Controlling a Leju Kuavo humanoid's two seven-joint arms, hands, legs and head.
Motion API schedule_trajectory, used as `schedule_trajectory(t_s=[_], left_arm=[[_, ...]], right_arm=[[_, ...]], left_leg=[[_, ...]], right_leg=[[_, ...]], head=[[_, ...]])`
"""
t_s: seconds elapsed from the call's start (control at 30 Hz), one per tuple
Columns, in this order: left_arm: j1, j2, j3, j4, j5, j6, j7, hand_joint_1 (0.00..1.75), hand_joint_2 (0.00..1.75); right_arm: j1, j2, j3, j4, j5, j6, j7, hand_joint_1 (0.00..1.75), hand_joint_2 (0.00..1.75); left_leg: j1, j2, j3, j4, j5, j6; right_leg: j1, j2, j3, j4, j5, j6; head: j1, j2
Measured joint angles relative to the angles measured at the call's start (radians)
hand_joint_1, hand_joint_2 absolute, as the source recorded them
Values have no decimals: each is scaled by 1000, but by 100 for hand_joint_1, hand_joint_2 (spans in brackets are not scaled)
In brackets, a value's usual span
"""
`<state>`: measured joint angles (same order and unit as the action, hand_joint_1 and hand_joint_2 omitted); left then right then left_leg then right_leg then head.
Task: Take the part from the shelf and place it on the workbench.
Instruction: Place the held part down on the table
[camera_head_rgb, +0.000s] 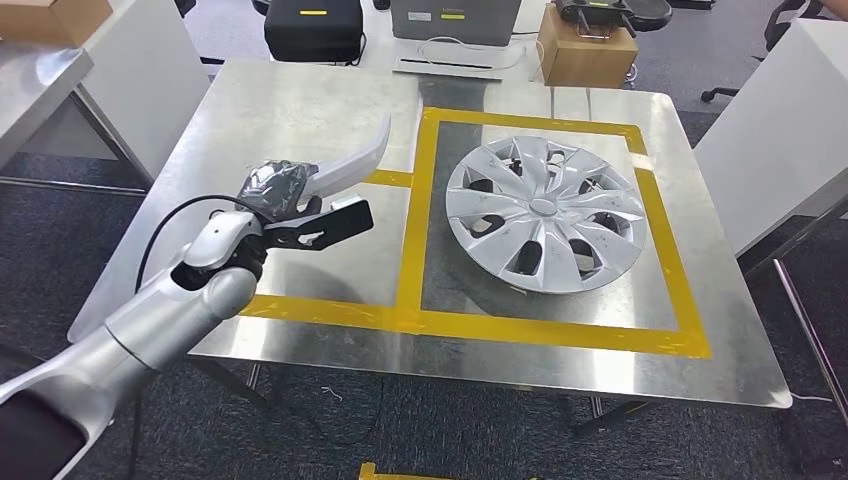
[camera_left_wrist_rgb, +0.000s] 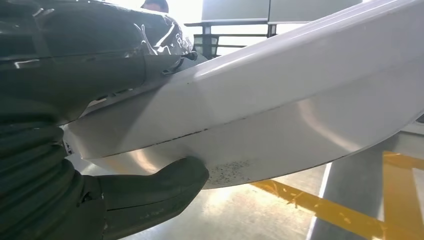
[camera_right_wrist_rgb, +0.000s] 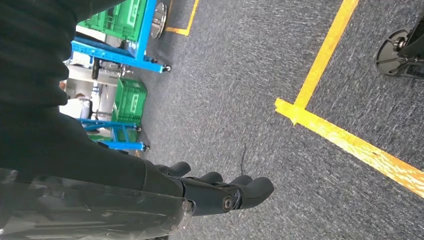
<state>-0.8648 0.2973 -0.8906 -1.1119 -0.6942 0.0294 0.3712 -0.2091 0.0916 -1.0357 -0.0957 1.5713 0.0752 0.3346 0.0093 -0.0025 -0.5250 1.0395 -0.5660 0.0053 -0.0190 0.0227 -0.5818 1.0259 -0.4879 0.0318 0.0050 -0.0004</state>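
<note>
Head view: left robot hand grasps silver part, fingers hidden; right robot hand released, empty.

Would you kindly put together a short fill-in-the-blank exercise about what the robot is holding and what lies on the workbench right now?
1. The curved silver part is held in the robot's ____ hand.
2. The wheel cover lies inside a square marked with ____ tape.
3. The right hand hangs over grey ____ and holds nothing.
4. The workbench has a bare ____ top.

Missing words: left; yellow; carpet; metal
</note>
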Motion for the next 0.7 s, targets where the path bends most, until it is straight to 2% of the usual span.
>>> schedule_trajectory(t_s=[0.07, 0.2, 0.33, 0.7], left_arm=[[0, 3, 0, 12, 0, 0, 0, 175, 175], [0, 7, 0, 30, -1, 3, 0, 0, 175], [0, 7, 0, 43, -7, 15, -2, 0, 0], [-1, 7, 0, 60, -7, 17, -9, 0, 0]], right_arm=[[0, 0, 0, 0, 0, 0, 0, 0, 175], [0, 0, 0, 0, 0, 0, 0, 0, 175], [0, 0, 0, 0, 0, 0, 0, 0, 175], [0, 0, 0, 0, 0, 0, 0, 0, 175]], left_leg=[[0, 0, 0, 0, 0, 0], [0, -1, 0, 0, 0, 0], [0, -2, 0, 0, 0, 0], [0, -7, 0, 0, 0, 0]], right_leg=[[0, 0, 0, 0, 0, 0], [0, 0, 0, 0, 0, 0], [0, 0, 0, 0, 0, 0], [0, 0, 0, 0, 0, 0]], head=[[0, 0], [0, 0], [0, 0], [0, 0]])
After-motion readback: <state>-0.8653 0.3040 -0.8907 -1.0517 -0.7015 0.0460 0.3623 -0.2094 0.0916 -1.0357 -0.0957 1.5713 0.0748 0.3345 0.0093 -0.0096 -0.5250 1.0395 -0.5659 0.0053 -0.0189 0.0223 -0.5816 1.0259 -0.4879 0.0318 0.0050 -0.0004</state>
